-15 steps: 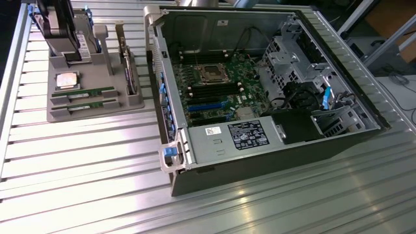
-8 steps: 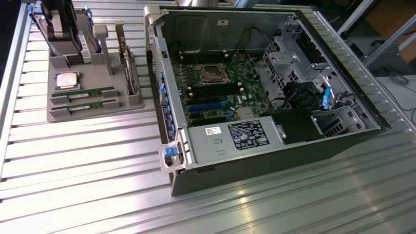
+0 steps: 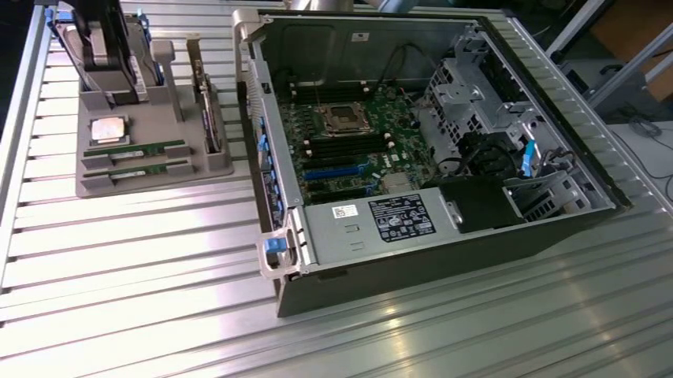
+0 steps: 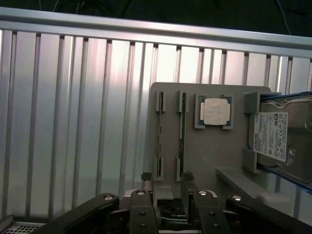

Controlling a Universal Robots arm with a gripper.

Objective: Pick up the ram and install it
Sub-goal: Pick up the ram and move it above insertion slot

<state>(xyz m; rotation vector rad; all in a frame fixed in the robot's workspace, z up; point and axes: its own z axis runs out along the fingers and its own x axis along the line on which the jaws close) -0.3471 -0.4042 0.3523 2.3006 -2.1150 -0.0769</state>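
Two identical green ram sticks stand on edge in slots of a grey holder (image 3: pixel 200 169), one (image 3: pixel 135 148) behind the other (image 3: pixel 135 167); I cannot tell which is the task's ram. The wrist view looks down on them edge-on, one stick (image 4: pixel 182 131) beside its twin (image 4: pixel 160 131). My gripper (image 4: pixel 166 178) hangs open well above the holder, near one end of the sticks, with nothing between its fingertips (image 4: pixel 146 176). Empty black memory slots (image 3: pixel 334 146) lie on the motherboard inside the open computer case (image 3: pixel 347 236).
The holder also carries a processor chip (image 3: pixel 109 128), an upright hard drive (image 3: pixel 105 47) and a wider green card with a metal bracket (image 3: pixel 207 110). All stand on a ribbed aluminium table (image 3: pixel 126 268). The case walls rise around the motherboard, with a power supply (image 3: pixel 389 220) at its front.
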